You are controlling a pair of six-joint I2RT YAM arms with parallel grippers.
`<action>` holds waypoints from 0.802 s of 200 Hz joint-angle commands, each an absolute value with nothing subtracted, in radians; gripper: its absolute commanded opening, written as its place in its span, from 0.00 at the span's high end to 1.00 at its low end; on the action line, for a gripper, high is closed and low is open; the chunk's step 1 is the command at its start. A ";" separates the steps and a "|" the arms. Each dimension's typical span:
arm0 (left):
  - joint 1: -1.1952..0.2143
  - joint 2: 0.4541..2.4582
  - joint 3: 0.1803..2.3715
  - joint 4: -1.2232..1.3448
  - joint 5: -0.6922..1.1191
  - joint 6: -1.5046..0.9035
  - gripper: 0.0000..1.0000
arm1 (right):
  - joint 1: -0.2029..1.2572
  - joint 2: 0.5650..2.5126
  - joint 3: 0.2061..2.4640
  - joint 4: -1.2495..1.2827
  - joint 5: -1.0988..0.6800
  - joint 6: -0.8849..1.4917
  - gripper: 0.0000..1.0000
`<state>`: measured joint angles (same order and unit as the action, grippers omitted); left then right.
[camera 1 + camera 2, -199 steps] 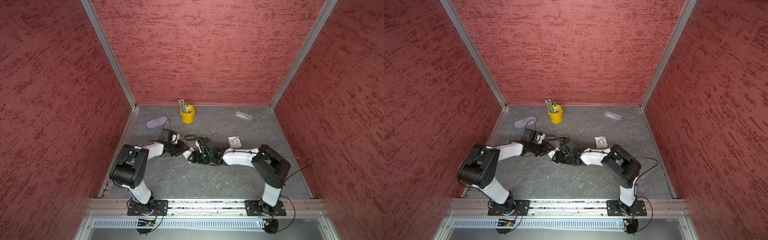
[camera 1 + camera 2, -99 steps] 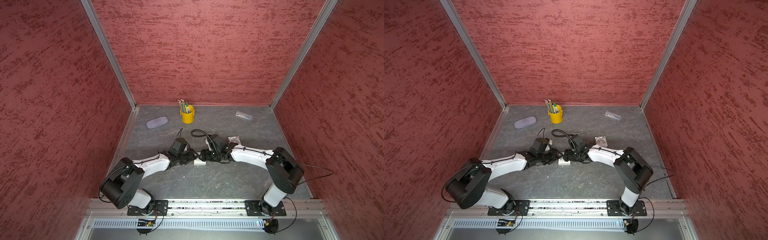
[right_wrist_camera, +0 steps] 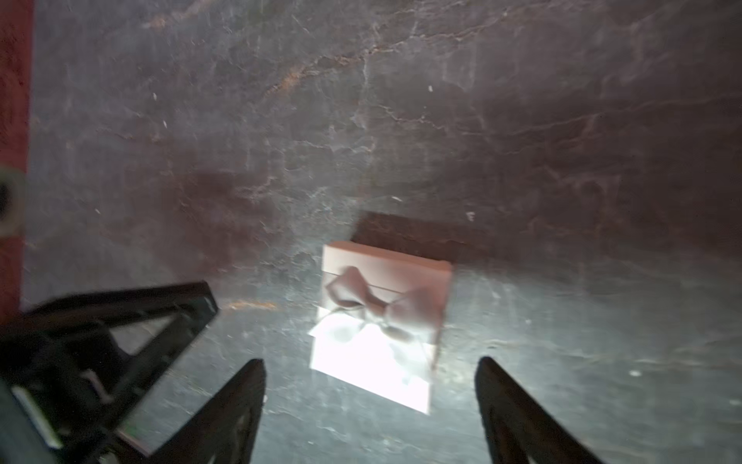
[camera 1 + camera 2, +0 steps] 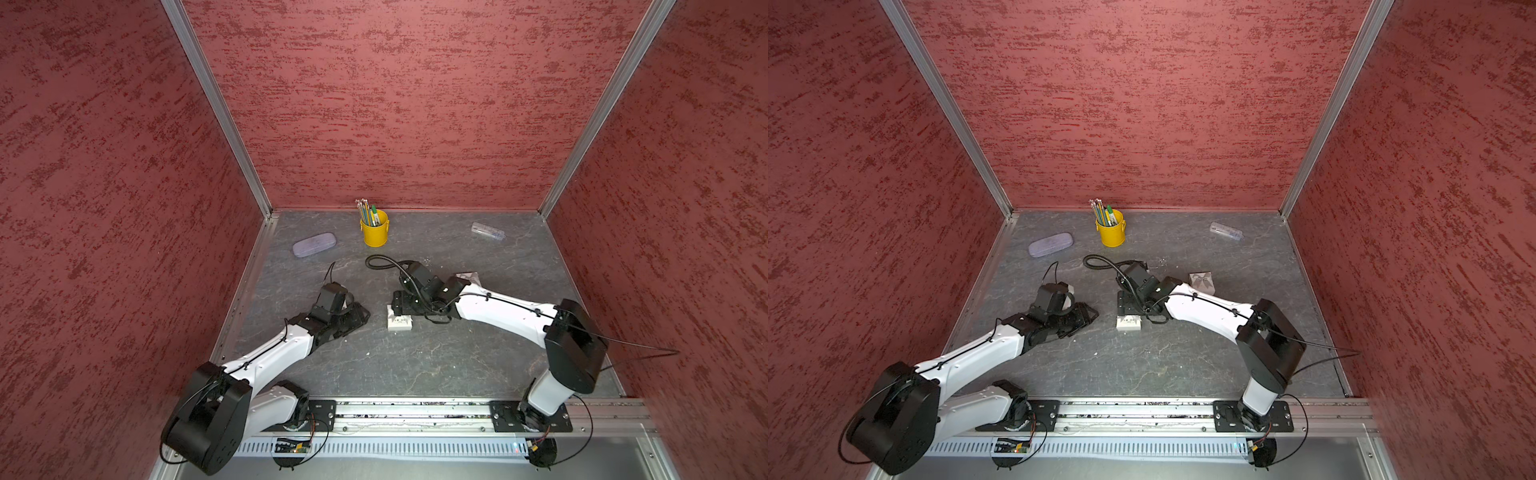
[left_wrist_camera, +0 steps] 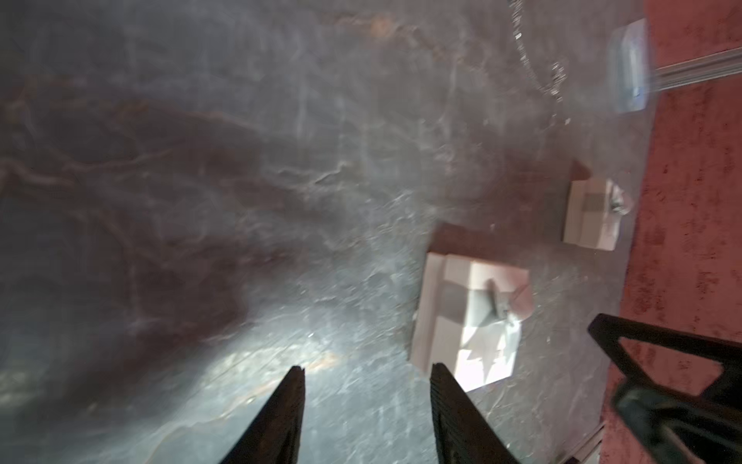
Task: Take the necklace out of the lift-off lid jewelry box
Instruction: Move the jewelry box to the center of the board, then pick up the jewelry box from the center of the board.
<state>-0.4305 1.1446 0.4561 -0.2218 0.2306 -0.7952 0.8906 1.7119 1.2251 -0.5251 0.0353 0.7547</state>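
Judging by the layout, job's nearly done. The necklace (image 5: 556, 76) lies as a thin chain on bare tabletop (image 4: 415, 365), far of centre, apart from both white pieces. A white bowed box (image 4: 400, 322) sits centre, betw the two sets of fingers. A 2nd bowed piece (image 4: 1202, 283) sits far-right of it, behind the R forearm. Can't tell which is lid and which is base.

Step in hand looks like letting go & clearing off. To do it well, lift the R wrist straight up before swinging away, so the tips don't clip the box. Keep the black cable loop (image 4: 376, 262) off the chain, which would prob. drag w/ any snag. No sweeping across the far side.

R fingers (image 3: 241, 401) are spread wide w/ nothing betw them, box just ahead of the tips. L fingers (image 5: 285, 409) are part spread and empty, box near but apart.

Pose: R arm (image 4: 498, 311) reaches low from its near-right base toward centre, wrist bent down over the box's far edge. L arm (image 4: 270, 353) is stretched low from near-left, pointing right at the box.
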 commanded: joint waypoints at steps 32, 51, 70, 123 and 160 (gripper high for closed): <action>-0.412 1.084 0.445 -0.267 0.257 -0.723 0.48 | 0.941 1.787 1.284 -0.607 0.190 0.896 0.01; -0.407 1.066 0.443 -0.273 0.259 -0.708 0.47 | 0.951 1.826 1.293 -0.614 0.166 0.897 0.01; -0.401 1.049 0.436 -0.284 0.256 -0.699 0.47 | 0.968 1.858 1.304 -0.606 0.152 0.902 0.01; -0.392 0.996 0.405 -0.303 0.258 -0.699 0.46 | 0.989 1.964 1.380 -0.662 0.181 0.872 0.01; -0.390 0.967 0.402 -0.329 0.251 -0.697 0.46 | 0.991 1.979 1.415 -0.720 0.226 0.837 0.12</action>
